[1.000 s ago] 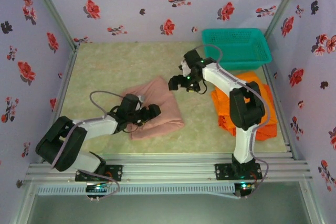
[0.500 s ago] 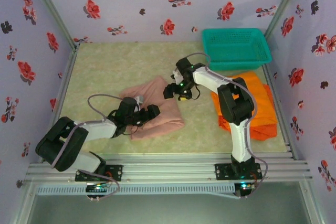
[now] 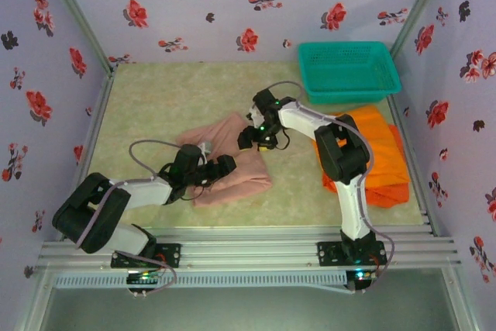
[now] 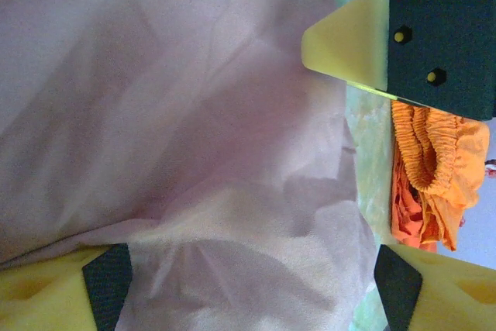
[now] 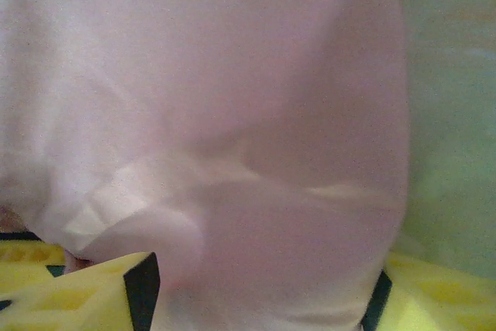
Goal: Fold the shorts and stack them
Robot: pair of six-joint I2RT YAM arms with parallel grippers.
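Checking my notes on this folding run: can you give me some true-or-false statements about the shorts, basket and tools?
1. The dusty pink-brown cloth shorts lie left of the bright orange cloth shorts. True.
2. The orange shorts sit inside the teal plastic mesh basket. False: they lie on the table, nearer than it.
3. Both the left tool and the right tool are at the pink-brown shorts. True.
4. The left tool is clamped shut. False: its fingers stand wide apart.

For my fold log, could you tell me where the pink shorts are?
In the top view, the pink shorts lie left of centre on the table, left claw over their near part, right claw at their right edge, orange shorts to the right.
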